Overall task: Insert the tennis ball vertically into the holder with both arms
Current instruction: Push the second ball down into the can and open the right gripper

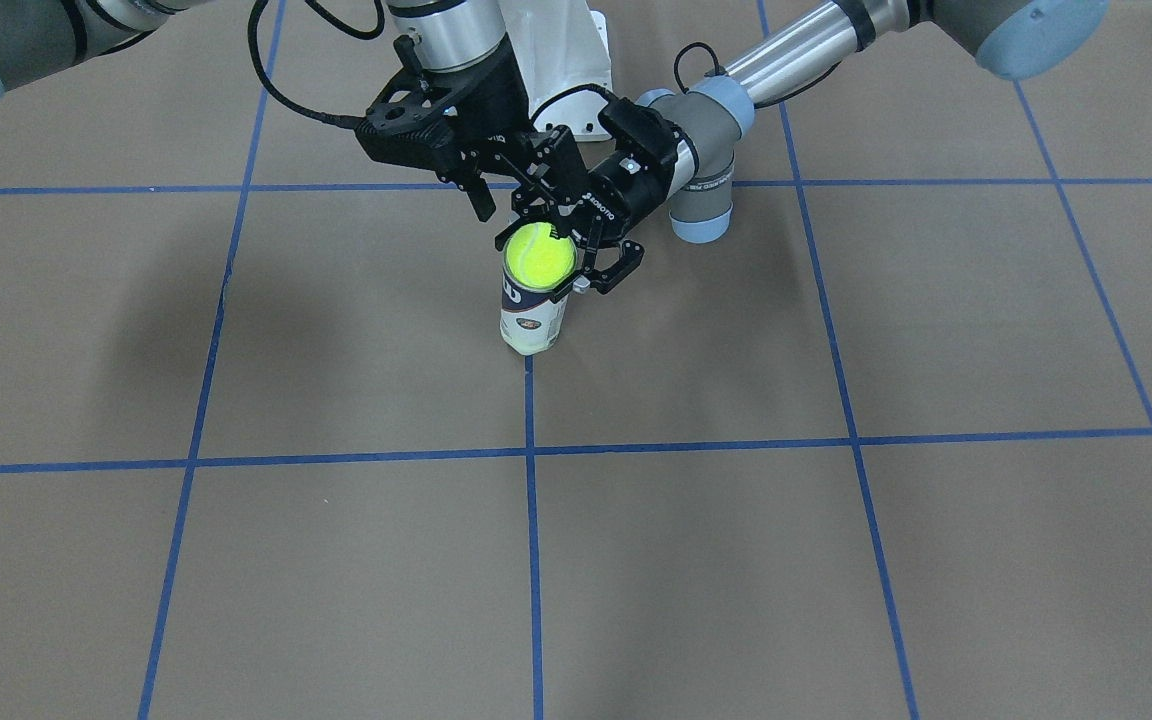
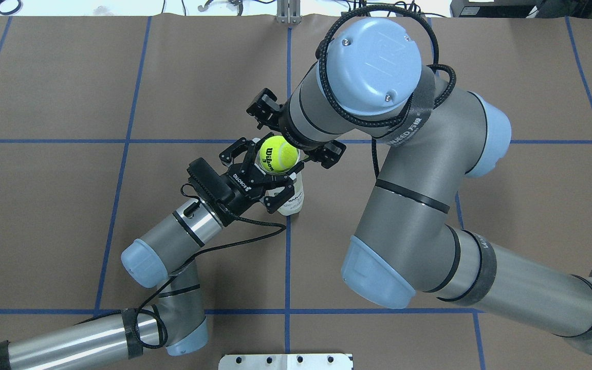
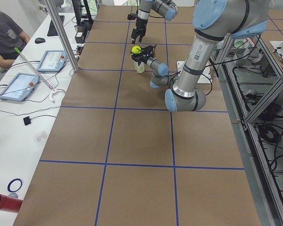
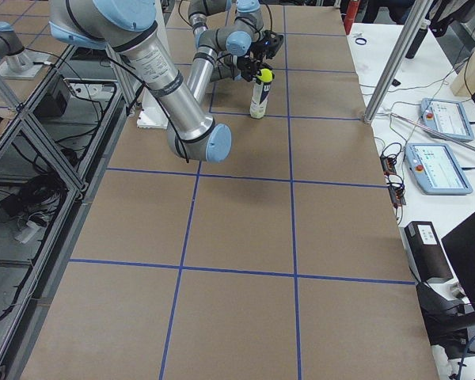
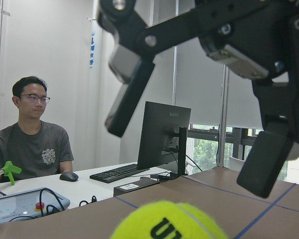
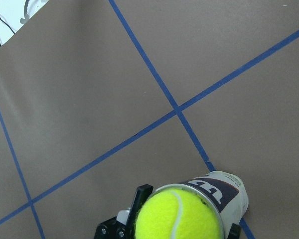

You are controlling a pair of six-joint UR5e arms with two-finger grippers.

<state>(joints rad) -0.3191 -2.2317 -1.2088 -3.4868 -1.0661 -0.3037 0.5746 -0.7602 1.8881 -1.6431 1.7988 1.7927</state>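
Spanning every view, the brown gridded table (image 1: 836,560) is seen with both arms drawn together at one spot, just above centre in the overhead view. The right arm (image 2: 409,169) is brought in from that view's right and hangs over the spot. The left arm (image 2: 172,246) is brought in low from the lower left and lies almost level.

The holder (image 1: 533,325) is stood upright on the table, its long axis vertical and its mouth upward. The tennis ball (image 1: 540,255) is seated in that mouth, with most of it showing above the rim, so insertion is judged unfinished.

The left gripper (image 2: 275,174) is clamped sideways around the holder just under the rim, bracing it. The right gripper (image 1: 511,205) is held directly above the ball, its jaws spread apart and gripping nothing; in the left wrist view they are seen wide over the ball.

The ball thus lies straight below the right jaws, on the holder's axis. No push is judged to be needed, and an off-centre one could tip the holder.
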